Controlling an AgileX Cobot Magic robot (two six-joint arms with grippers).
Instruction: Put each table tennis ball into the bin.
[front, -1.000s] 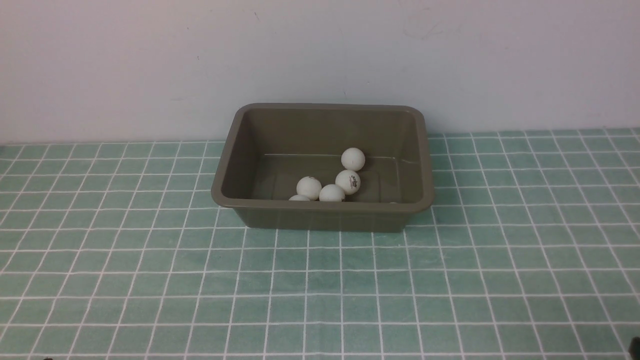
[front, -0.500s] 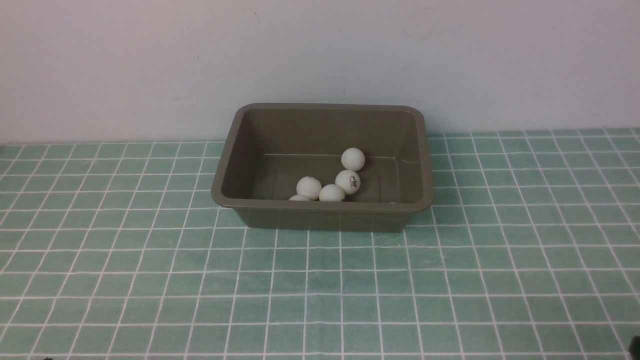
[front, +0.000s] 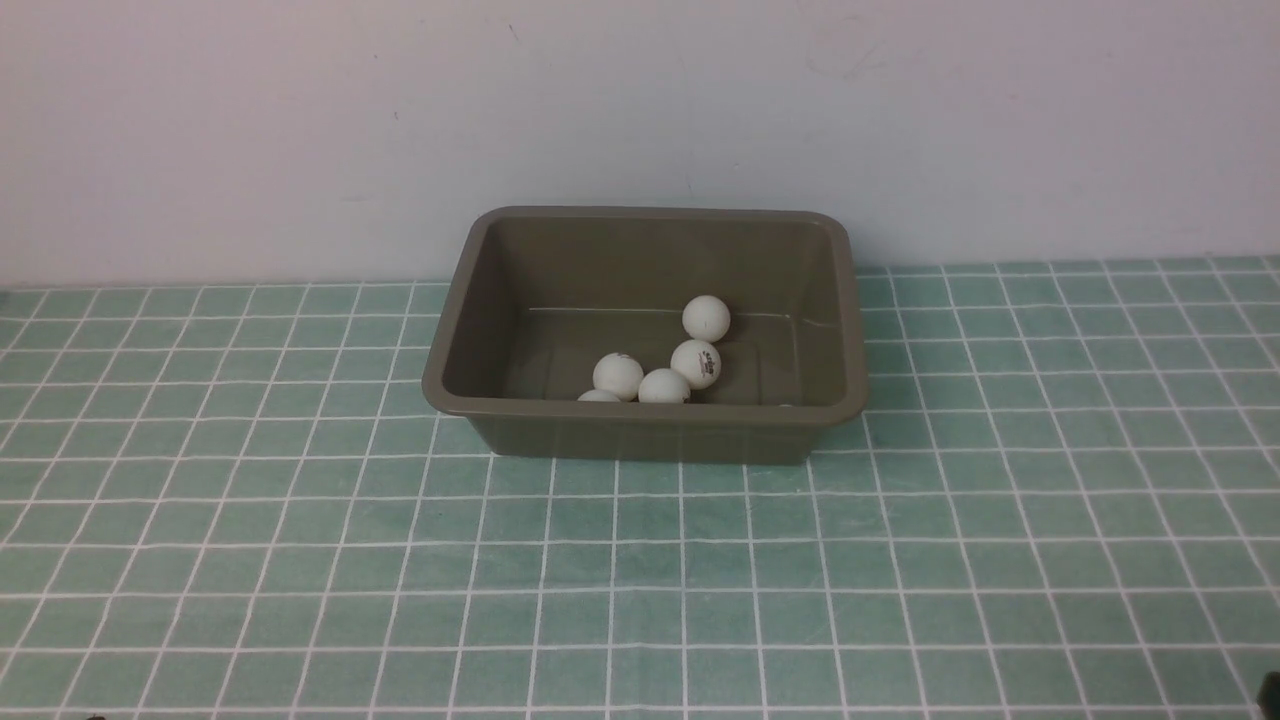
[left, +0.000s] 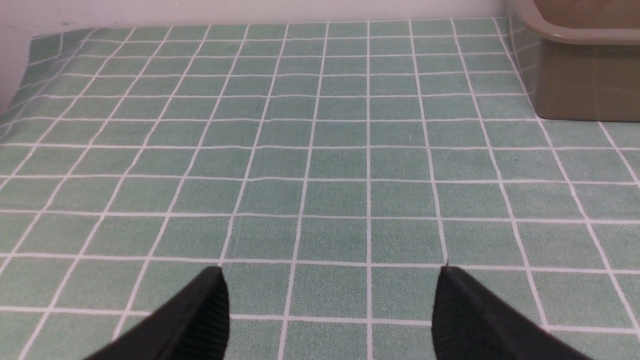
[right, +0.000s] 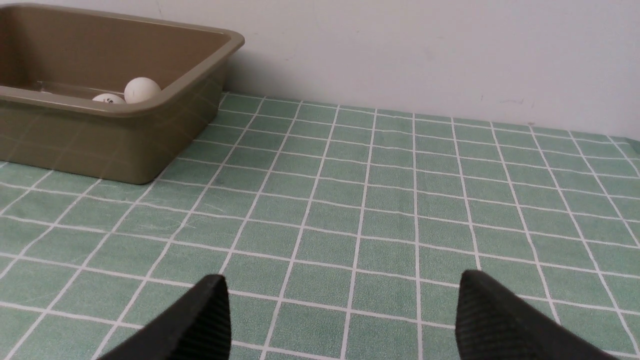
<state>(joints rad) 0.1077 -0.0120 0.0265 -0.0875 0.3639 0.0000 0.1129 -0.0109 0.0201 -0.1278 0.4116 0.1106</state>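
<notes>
Six table tennis balls (front: 696, 364) appeared to lie inside the bin (front: 646, 409), though only four showed fully in the front view: one toward the far wall, one with a dark printed mark just in front of it, and two more side by side at about eight o'clock from the marked one. A fifth (front: 598, 396) peeked over the near rim at seven o'clock from that pair, and a thin white sliver (front: 785, 405) at the rim's right end may have been the sixth; it was too hidden to be sure. The bin, olive-brown with a rolled rim, stood at twelve o'clock on the green checked tablecloth (front: 640, 580), its far side close to the white wall (front: 640, 110).

Only the grippers' dark fingertips reached into the front view, at its bottom corners. In the left wrist view, the left gripper (left: 331, 280) hung over bare cloth with its two black fingers (left: 200, 310) spread wide apart and nothing between them, the bin's corner (left: 585, 75) well off at about two o'clock from it. In the right wrist view, the right gripper (right: 342, 295) likewise stood released and empty over the cloth, with the bin (right: 100, 145) away at about ten o'clock and two balls (right: 142, 90) visible over its rim.
</notes>
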